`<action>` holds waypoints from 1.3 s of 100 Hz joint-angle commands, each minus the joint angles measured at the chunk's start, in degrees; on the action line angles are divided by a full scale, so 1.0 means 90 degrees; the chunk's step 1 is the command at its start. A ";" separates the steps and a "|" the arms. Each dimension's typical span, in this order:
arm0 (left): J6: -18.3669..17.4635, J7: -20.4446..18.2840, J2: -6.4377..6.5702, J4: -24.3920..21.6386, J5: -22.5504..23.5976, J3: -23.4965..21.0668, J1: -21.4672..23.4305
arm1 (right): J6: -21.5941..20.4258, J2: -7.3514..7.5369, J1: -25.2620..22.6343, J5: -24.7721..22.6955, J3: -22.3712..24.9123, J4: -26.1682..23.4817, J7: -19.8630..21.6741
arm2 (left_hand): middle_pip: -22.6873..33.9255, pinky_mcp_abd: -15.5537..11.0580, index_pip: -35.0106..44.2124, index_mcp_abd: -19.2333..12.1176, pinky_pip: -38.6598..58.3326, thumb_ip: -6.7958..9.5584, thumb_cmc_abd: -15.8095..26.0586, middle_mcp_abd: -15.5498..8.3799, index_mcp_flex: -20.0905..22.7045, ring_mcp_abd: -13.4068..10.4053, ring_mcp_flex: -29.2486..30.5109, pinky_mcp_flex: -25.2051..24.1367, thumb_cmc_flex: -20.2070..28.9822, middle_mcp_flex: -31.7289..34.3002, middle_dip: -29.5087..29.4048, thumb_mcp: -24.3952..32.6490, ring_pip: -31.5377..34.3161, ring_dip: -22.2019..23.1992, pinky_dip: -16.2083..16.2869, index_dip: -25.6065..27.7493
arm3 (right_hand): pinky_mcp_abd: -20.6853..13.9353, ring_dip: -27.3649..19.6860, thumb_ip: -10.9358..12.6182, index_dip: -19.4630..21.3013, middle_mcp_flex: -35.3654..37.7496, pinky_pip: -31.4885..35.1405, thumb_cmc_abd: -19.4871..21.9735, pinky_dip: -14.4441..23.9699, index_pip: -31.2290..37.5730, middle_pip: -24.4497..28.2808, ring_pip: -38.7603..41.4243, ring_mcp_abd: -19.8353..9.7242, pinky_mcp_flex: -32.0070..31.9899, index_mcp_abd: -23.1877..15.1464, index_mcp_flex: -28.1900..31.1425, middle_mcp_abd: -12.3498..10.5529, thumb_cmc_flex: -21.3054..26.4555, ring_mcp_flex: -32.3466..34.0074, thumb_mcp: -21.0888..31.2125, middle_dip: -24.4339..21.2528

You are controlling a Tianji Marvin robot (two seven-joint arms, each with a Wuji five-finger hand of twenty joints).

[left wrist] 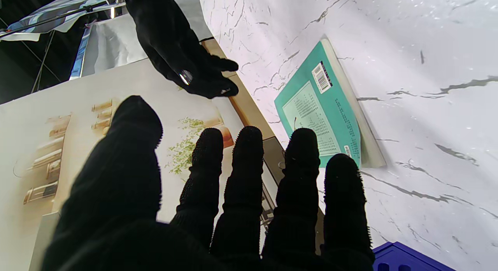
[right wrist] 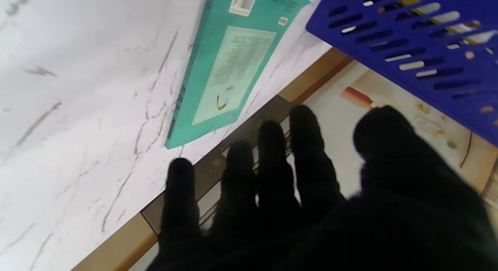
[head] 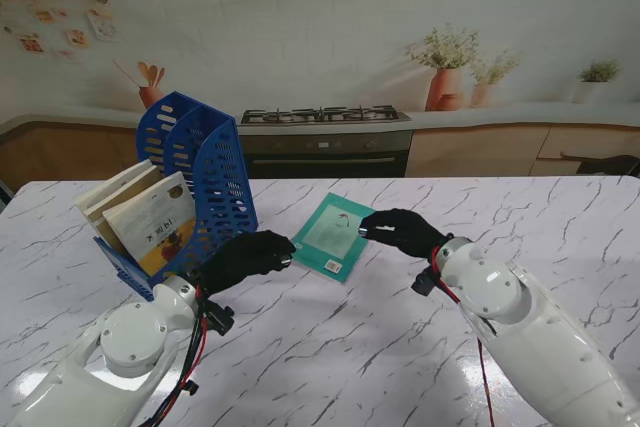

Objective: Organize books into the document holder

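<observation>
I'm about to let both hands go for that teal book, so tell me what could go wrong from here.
1. The teal book lies flat on the marble table, with no raised edge showing; fingers may just push it along.
2. The left hand and right hand, both open, flank it and could collide.
3. The blue document holder already has books leaning out and stands beside the left hand, so a bump seems possible.

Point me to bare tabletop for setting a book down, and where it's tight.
Free: the marble table right of the teal book, and the near strip between both arms. Crowded: around the blue document holder, where the left hand and right hand flank the book.
</observation>
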 commanded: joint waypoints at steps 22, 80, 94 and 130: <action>-0.0060 -0.0173 -0.0009 0.0036 -0.0045 -0.0071 0.0188 | -0.0178 -0.0225 0.1117 -0.0272 -0.1146 0.0995 0.0000 | 0.0068 0.0014 0.0088 -0.0063 0.0207 0.0053 0.0155 -0.0045 0.0024 0.0027 -0.0184 -0.0130 0.0101 -0.0070 -0.0001 -0.0019 -0.0107 -0.0036 0.0106 -0.0016 | -0.1759 -0.0149 -0.0058 -0.0340 -0.0557 -0.0078 0.0303 -0.0251 -0.0222 0.0075 0.0032 -0.0566 -0.0287 -0.0005 -0.0215 -0.0145 0.0153 -0.0529 0.0496 -0.0525; -0.0183 -0.0238 0.0012 0.0052 -0.0066 -0.0002 0.0269 | -0.0619 -0.0363 0.2669 -0.0310 -0.3313 0.2346 0.0775 | 0.0090 -0.0043 0.0097 0.0025 0.0290 0.0040 0.0290 0.0004 0.0065 0.0037 -0.0123 -0.0091 0.0058 -0.0049 0.0001 -0.0038 -0.0025 0.0002 0.0149 -0.0039 | -0.1967 -0.0227 0.0127 -0.0474 -0.0671 -0.0632 0.0710 -0.0567 -0.0449 -0.0062 -0.0083 -0.0566 -0.0274 0.0194 -0.0352 -0.0076 0.0218 -0.0666 0.0072 -0.0712; -0.0148 -0.0206 0.0007 0.0030 -0.0042 0.0001 0.0277 | -0.0798 -0.0261 0.2806 -0.0306 -0.3531 0.2400 0.1137 | 0.0105 -0.0054 0.0124 0.0057 0.0308 0.0040 0.0350 0.0021 0.0062 0.0036 -0.0120 -0.0099 0.0047 -0.0054 0.0003 -0.0079 0.0006 0.0013 0.0161 -0.0031 | -0.2033 -0.0166 -0.0236 -0.0995 -0.0464 -0.0652 0.0629 -0.0613 0.0226 0.0108 0.0011 -0.0624 -0.0252 0.0100 -0.0354 -0.0160 0.0946 -0.0547 0.0110 -0.0629; 0.0073 -0.0264 0.0018 -0.0094 -0.0031 -0.0108 0.0354 | -0.0965 0.0332 0.2271 -0.0681 -0.3058 0.1627 0.2089 | 0.0116 -0.0094 0.0126 0.0106 0.0318 0.0039 0.0489 0.0056 0.0064 0.0072 -0.0124 -0.0128 0.0105 -0.0062 -0.0001 -0.0190 0.0050 0.0030 0.0169 -0.0038 | -0.2192 -0.0043 -0.0075 -0.1339 -0.0056 -0.0580 0.0001 -0.0558 0.1049 0.0420 0.0236 -0.0579 -0.0222 0.0153 -0.0110 -0.0142 0.0083 -0.0274 0.3113 -0.0461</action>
